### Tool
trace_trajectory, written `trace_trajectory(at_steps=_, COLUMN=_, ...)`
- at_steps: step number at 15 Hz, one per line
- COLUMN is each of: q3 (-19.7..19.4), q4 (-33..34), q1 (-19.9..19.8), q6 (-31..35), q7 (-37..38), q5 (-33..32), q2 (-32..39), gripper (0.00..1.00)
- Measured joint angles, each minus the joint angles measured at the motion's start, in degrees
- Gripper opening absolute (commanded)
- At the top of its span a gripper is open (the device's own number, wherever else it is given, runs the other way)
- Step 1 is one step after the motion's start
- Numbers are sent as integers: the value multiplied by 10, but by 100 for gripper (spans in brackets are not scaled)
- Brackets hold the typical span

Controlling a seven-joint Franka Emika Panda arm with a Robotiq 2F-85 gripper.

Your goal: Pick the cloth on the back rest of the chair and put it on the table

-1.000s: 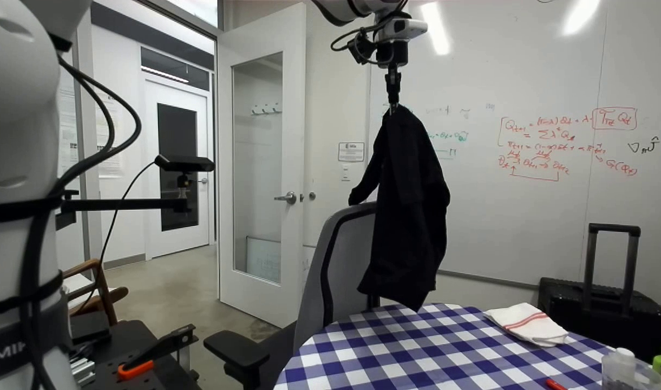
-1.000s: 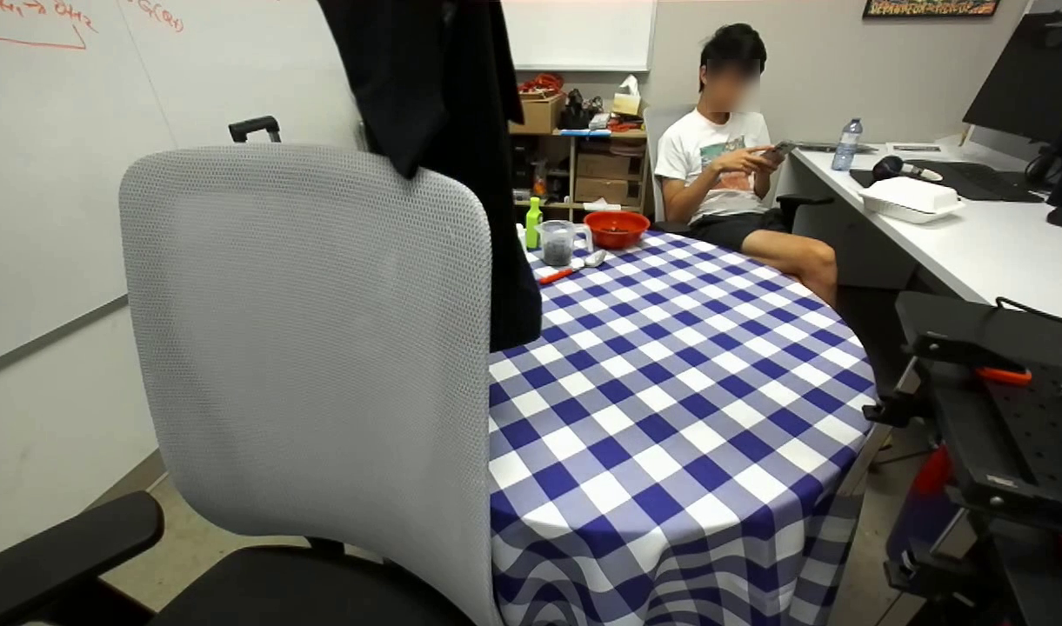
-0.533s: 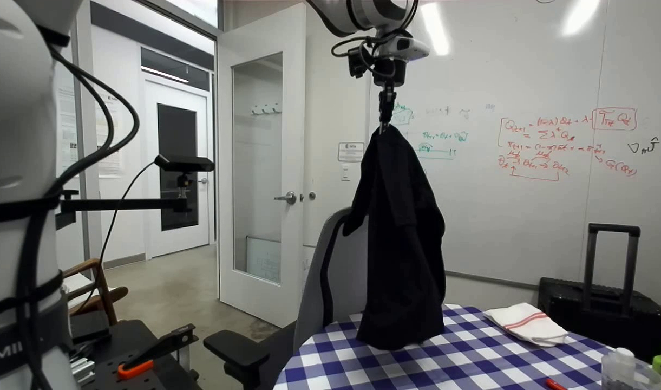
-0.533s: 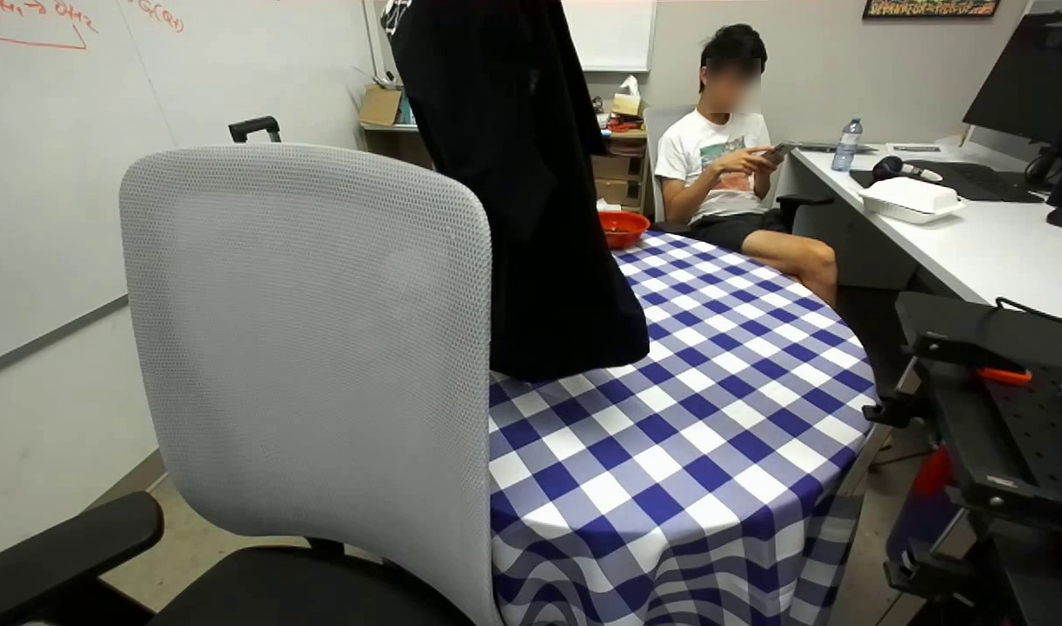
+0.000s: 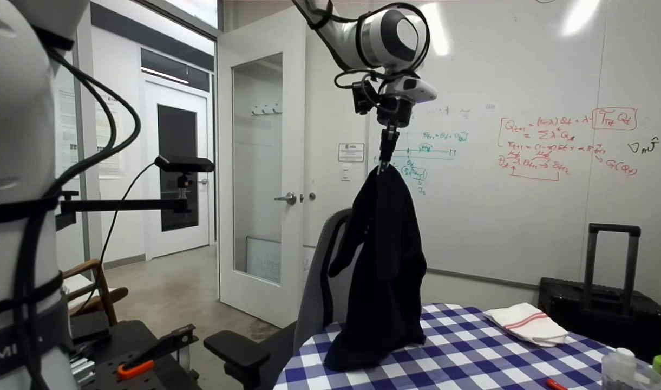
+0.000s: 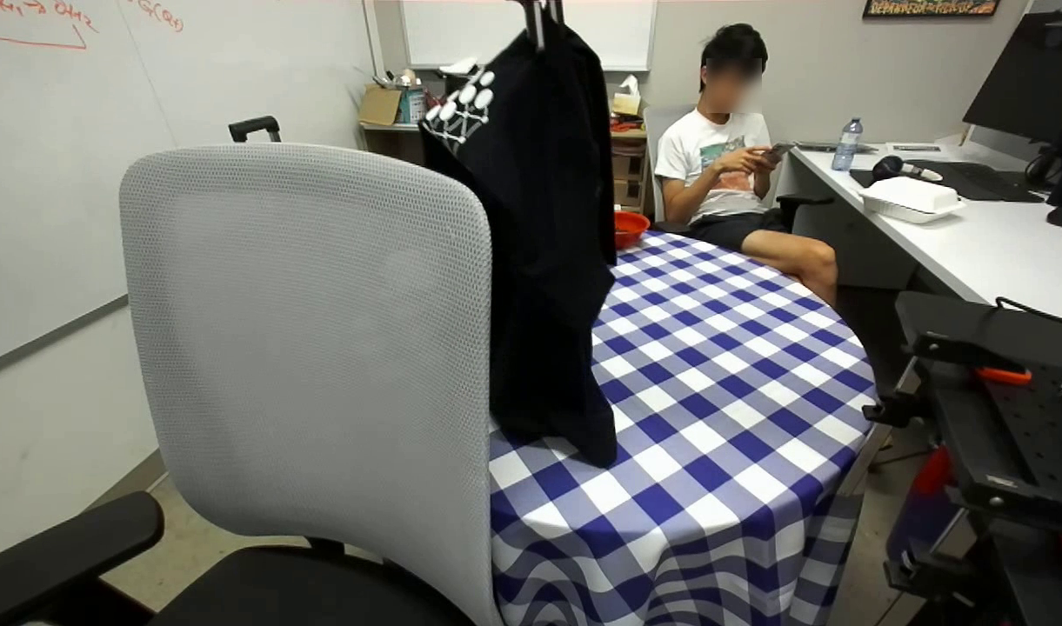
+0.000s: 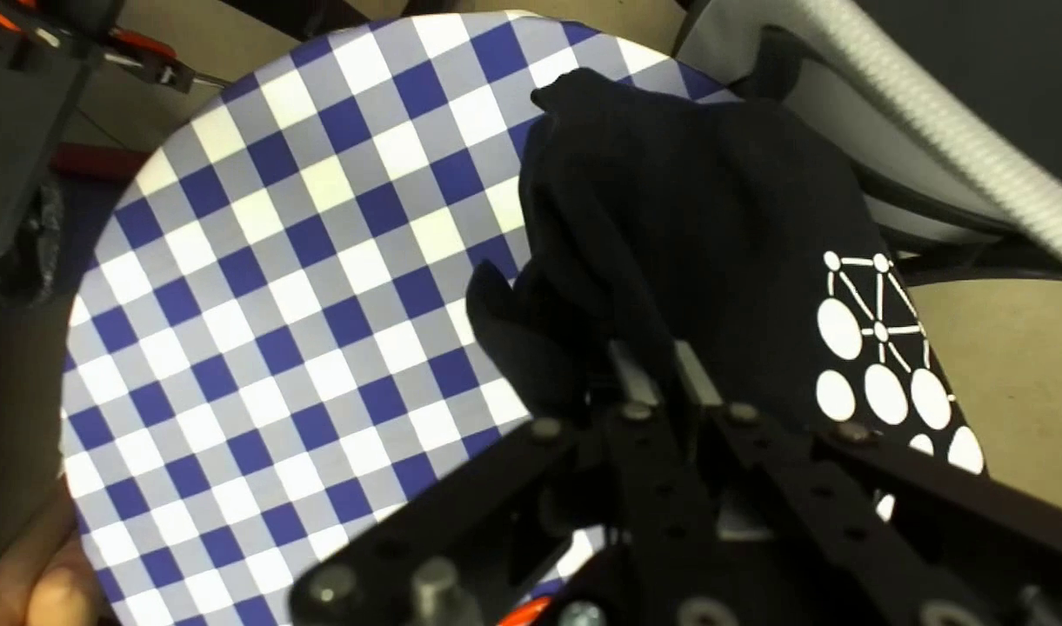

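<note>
The gripper (image 5: 383, 168) pinches the black garment (image 5: 388, 254) by its upper end; in the wrist view, dark fabric shows between the pale fingertips (image 7: 633, 374). The rest of the garment hangs below that single grip, its lower folds appearing to meet the gingham-covered table (image 6: 722, 426) just beside the grey mesh backrest (image 6: 304, 330). The step in hand looks to be the lowering, with the lift off the backrest already done.

To lay it well, the gripper should travel toward the middle of the table as it descends, so that the fabric folds down hem first and the bulk ends well inside the rim. A straight drop risks leaving part over the edge: in the wrist view, the side with the white dot-and-line print (image 7: 885, 394) borders floor (image 7: 1000, 361) rather than checks (how much of that is camera slant, I cannot tell). The sleeve-like flap (image 5: 346, 253) hangs toward the backrest and could catch there, so moving clear first seems wise. A moderate shift should suffice, stopping short of the folded white towel (image 5: 527, 324) and the red bowl (image 6: 633, 233). Release only once the pinched end is low, then rise straight so the limp fabric does not cling.
</note>
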Motion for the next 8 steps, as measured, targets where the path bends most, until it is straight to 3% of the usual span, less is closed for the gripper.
trace_trajectory(at_steps=6, q3=-41, q4=-105, q1=-48, q6=9, q7=0, q5=0, q2=0, gripper=2)
trace_trajectory(at_steps=7, q3=-47, q4=-121, q1=-54, q6=15, q7=0, q5=0, q2=0, gripper=29)
trace_trajectory(at_steps=8, q3=-55, q4=-137, q1=-59, q6=24, q7=0, q5=0, q2=0, gripper=35)
